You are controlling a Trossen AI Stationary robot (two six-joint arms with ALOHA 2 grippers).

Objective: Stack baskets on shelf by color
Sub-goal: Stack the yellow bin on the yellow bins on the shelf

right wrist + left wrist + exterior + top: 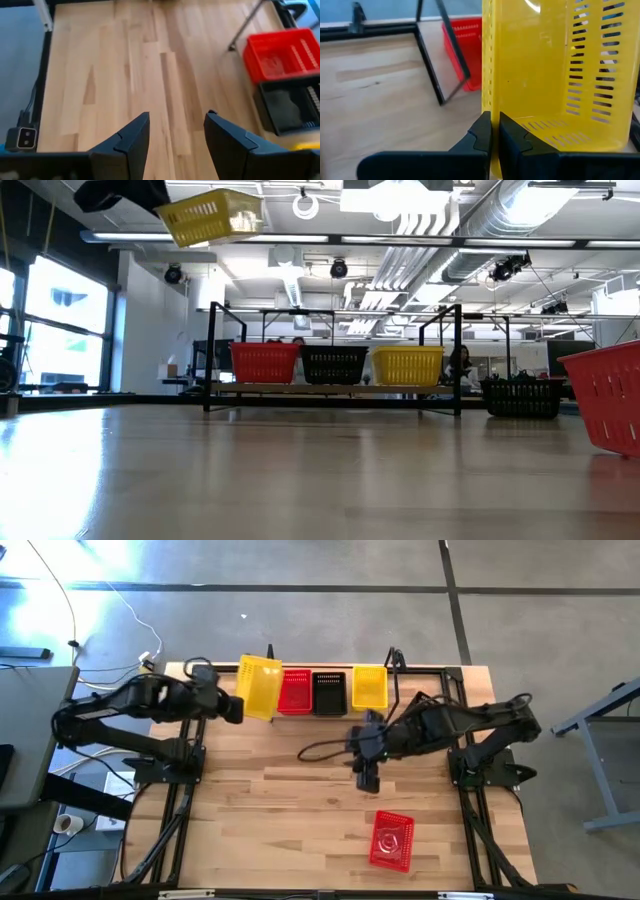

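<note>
- While the left gripper (495, 131) pinches one wall of a yellow basket (258, 687), the fingers sit nearly together with only the thin plastic rim between them; a side-wall grip like this likely suits carrying it over the shelf's wire end.
- Hanging from that pinch, the held basket rides tilted and well above the table in the low view, not level; its solid-looking wall sits nearest the fingers, the slotted mesh wall beyond them.
- Just past the held basket, ahead of the left gripper, stands the shelf (330, 389) with its black wire frame (437, 80) at the near end.
- On the shelf, going away from the left gripper: a red basket (294, 691), a black basket (328, 692), then a second yellow basket (369, 687), side by side, upright, open tops up.
- My read: the carried basket belongs on that farthest yellow one, so it has the whole row to cross.
- Right gripper (175, 137) hovers over bare table (100, 60), jaws part open, holding nothing.
- Behind it, toward the table's front edge, a lone red basket (392, 839) sits apart from everything.
</note>
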